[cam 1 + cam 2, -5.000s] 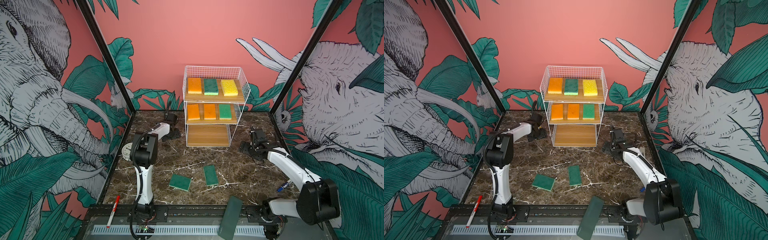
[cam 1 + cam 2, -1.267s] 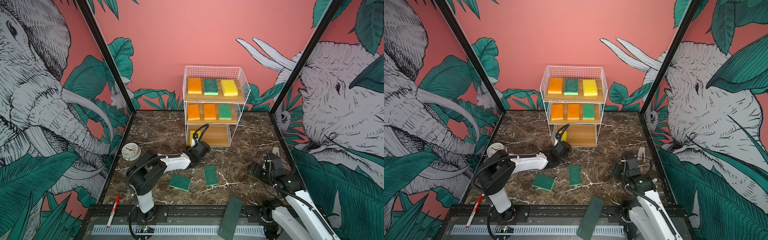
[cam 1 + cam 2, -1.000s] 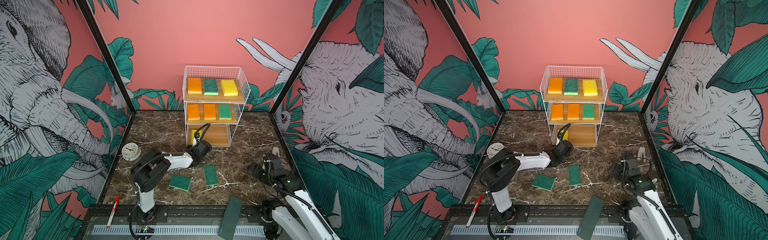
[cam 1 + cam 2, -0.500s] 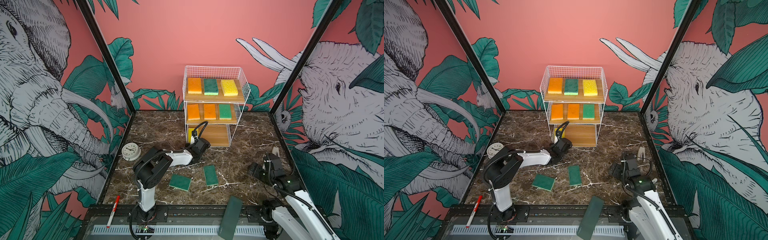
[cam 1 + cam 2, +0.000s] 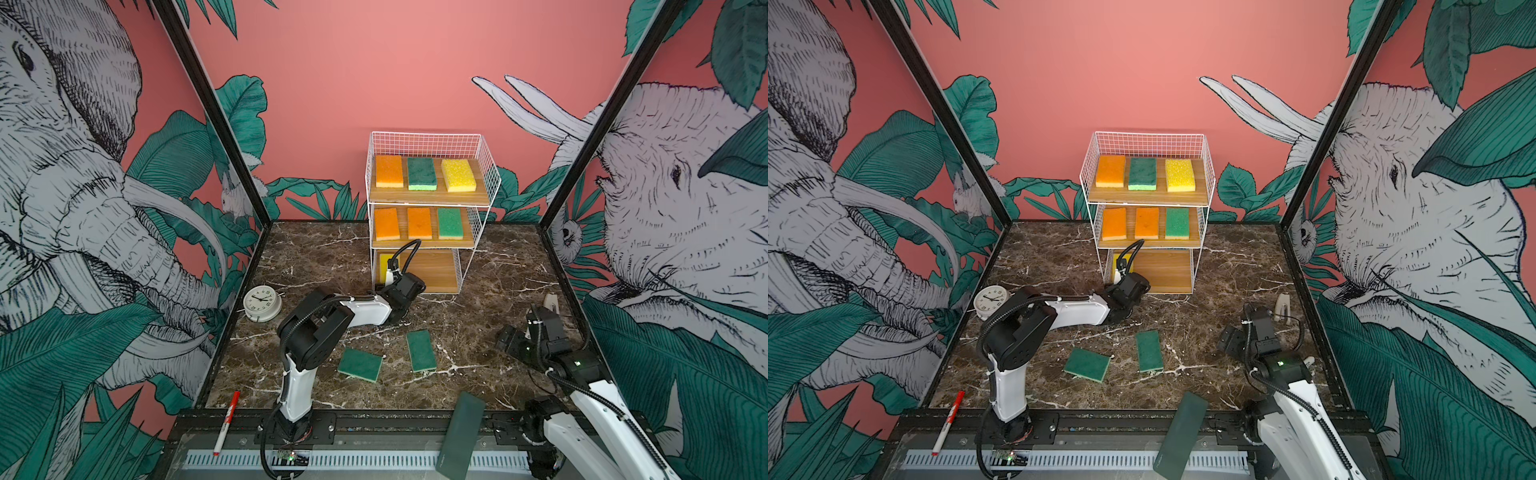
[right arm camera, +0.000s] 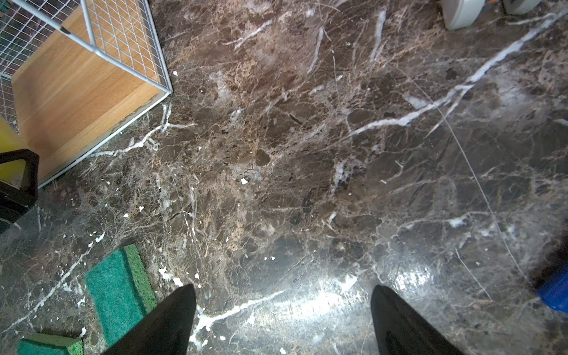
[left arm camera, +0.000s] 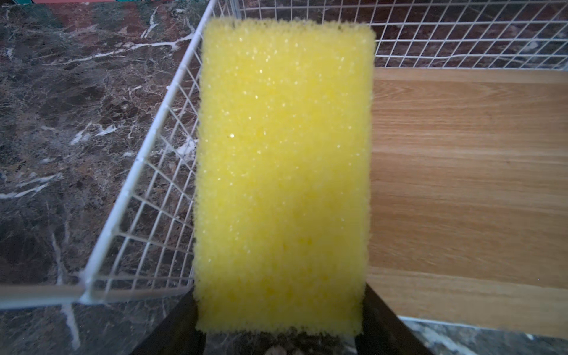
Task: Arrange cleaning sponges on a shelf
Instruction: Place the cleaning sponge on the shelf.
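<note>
Six sponges (image 5: 389, 171) line the shelf (image 5: 440, 270), two green ones (image 5: 360, 364) lie loose, left hand (image 7: 278, 298) pinches one yellow sponge (image 7: 282, 159), right hand (image 6: 282, 290) spread.

the shelf (image 5: 424, 143) was a white wire rack with three stepped wooden boards, standing at the back of the marble table (image 5: 316, 257). lying flat side by side on the top board were an orange sponge (image 5: 389, 171), a green sponge (image 5: 422, 173) and a yellow sponge (image 5: 458, 175). the middle board had a second orange sponge (image 5: 387, 223), a third orange sponge (image 5: 419, 222) and a second green sponge (image 5: 450, 222). the second yellow sponge (image 7: 281, 172) was pinched at one end in the left gripper (image 7: 278, 325), poking into the bottom tier's left end. the square-on green sponge (image 5: 421, 351) and the skewed green sponge (image 5: 360, 364) lay flat on the table out front, near each other but apart.
</note>
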